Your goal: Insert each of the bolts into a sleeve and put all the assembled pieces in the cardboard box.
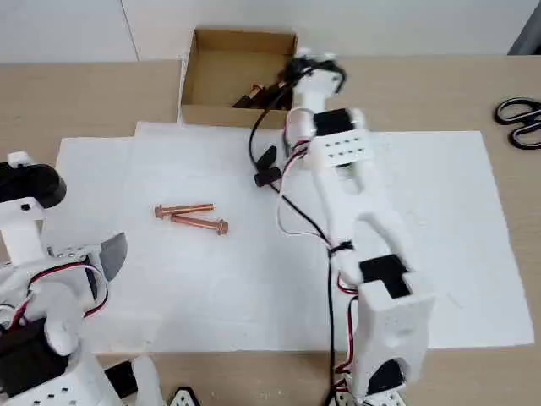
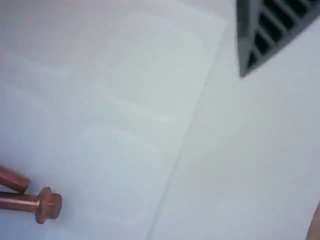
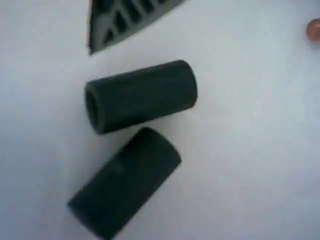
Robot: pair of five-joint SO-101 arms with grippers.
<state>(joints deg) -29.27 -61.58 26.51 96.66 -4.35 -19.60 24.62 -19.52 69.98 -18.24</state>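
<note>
the right pincer point(image 3: 131, 22), open or closed i could not tell, hung by two sleeves point(image 3: 140, 95) just outside the cardboard box point(image 1: 207, 80). two bolts point(image 1: 184, 209) lay farther from the box, the left pincer point(image 1: 114, 249) beyond, its state equally unclear.

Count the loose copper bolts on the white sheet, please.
2. The farther bolt and nearer bolt lie side by side on the white sheet; the cardboard box may hide more.
</note>
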